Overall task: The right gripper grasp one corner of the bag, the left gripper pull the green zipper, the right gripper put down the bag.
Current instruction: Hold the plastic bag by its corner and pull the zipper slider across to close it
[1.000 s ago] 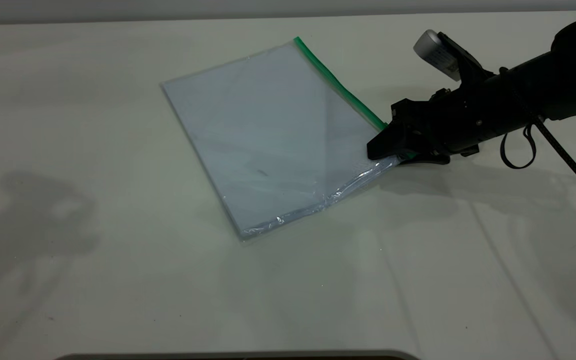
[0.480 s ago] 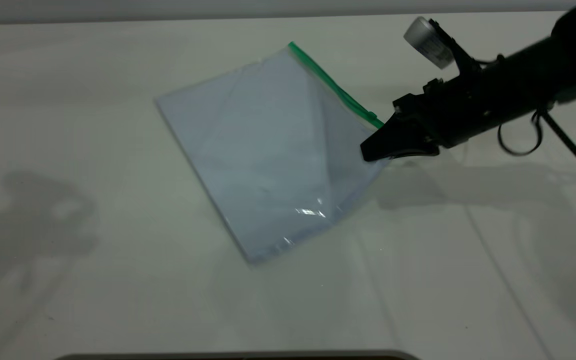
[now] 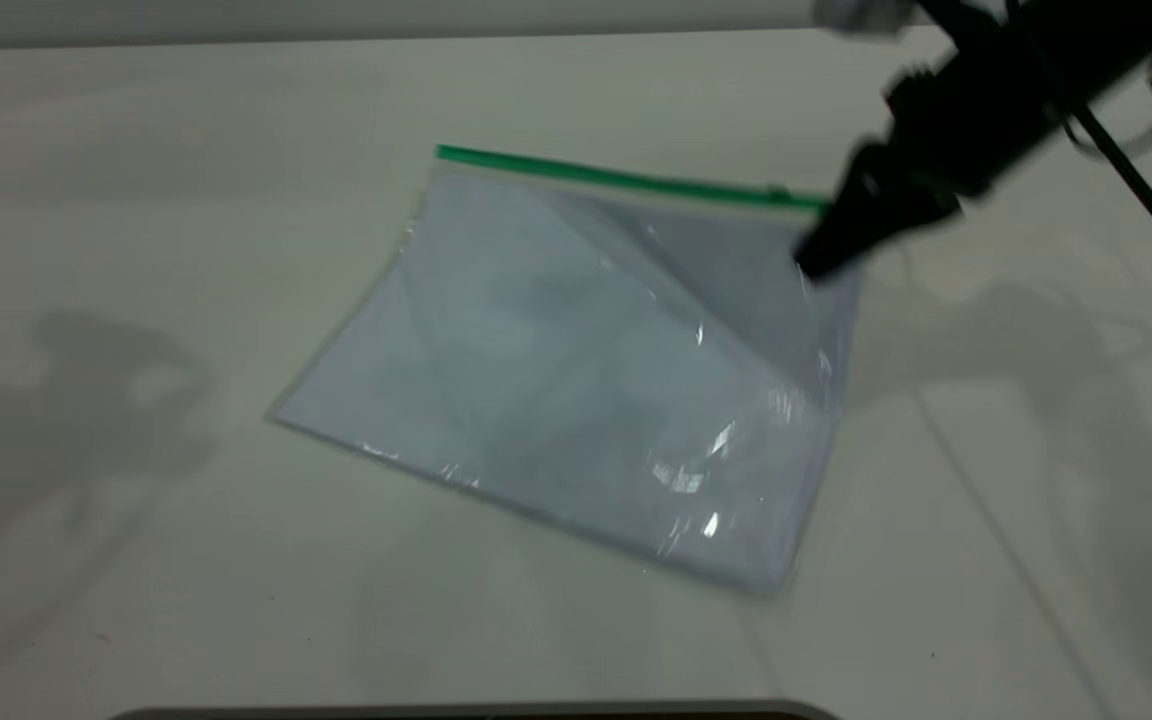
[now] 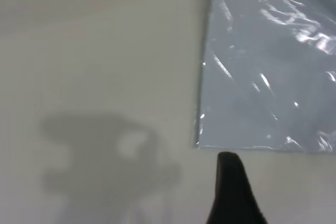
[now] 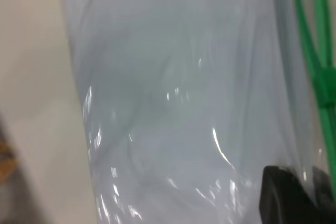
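The bag (image 3: 586, 350) is a clear pouch with pale sheets inside. Its near edge rests on the table and its far right corner is lifted. The green zipper (image 3: 616, 180) runs along its far edge, with a small slider tab (image 3: 779, 194) near the right end. My right gripper (image 3: 821, 255) is shut on that raised corner, just below the zipper's end. In the right wrist view its jaws (image 5: 299, 182) pinch the plastic (image 5: 173, 103) beside the zipper (image 5: 310, 51). My left gripper (image 4: 233, 192) shows only as a black tip, just short of the bag's edge (image 4: 262, 77), apart from it.
The pale table (image 3: 136, 550) spreads around the bag. A shadow of the left arm (image 3: 86, 400) falls on the table at the left. A black cable (image 3: 1146, 200) hangs from the right arm. A dark rim (image 3: 476, 712) lines the front edge.
My right gripper has risen and moved back to the right with the bag's corner. The bag has swung round, so the green zipper now lies across its far side.
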